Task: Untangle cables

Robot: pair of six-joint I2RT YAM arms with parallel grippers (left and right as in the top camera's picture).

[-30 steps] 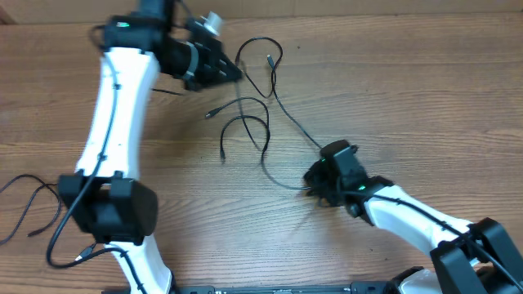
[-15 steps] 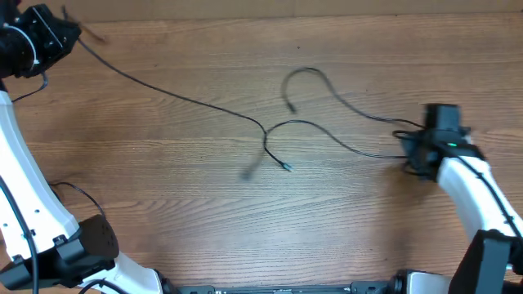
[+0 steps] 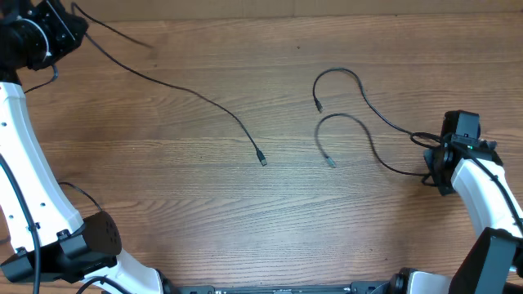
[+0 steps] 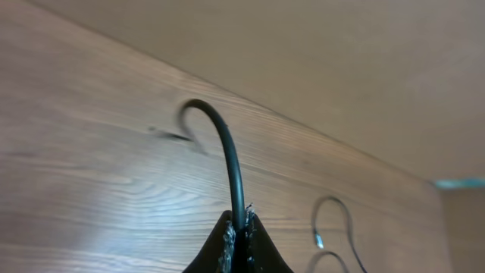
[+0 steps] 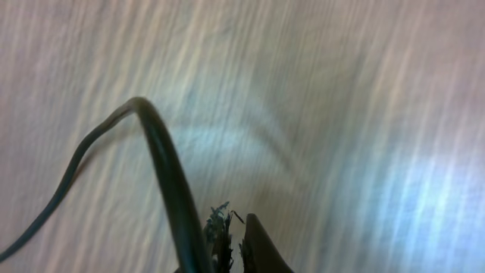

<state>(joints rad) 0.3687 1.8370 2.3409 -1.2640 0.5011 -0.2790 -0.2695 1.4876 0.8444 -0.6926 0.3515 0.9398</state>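
Left gripper (image 4: pixel 239 241) clamped shut on long cable (image 3: pixel 188 92); right gripper (image 5: pixel 231 246) closed on looped cable (image 3: pixel 337 71). Both cables are well apart, the long one held up off the wooden tabletop (image 3: pixel 204 220)

overhead: straight down, far, whole desk (image 3: pixel 245 204) | left wrist: high behind left fingers (image 4: pixel 221 254), facing across desk | right wrist: behind right fingers (image 5: pixel 261 246), very close to desk, blurred | shared overhead/left wrist: long cable (image 3: pixel 196 97), curled cable (image 3: pixel 340 70)
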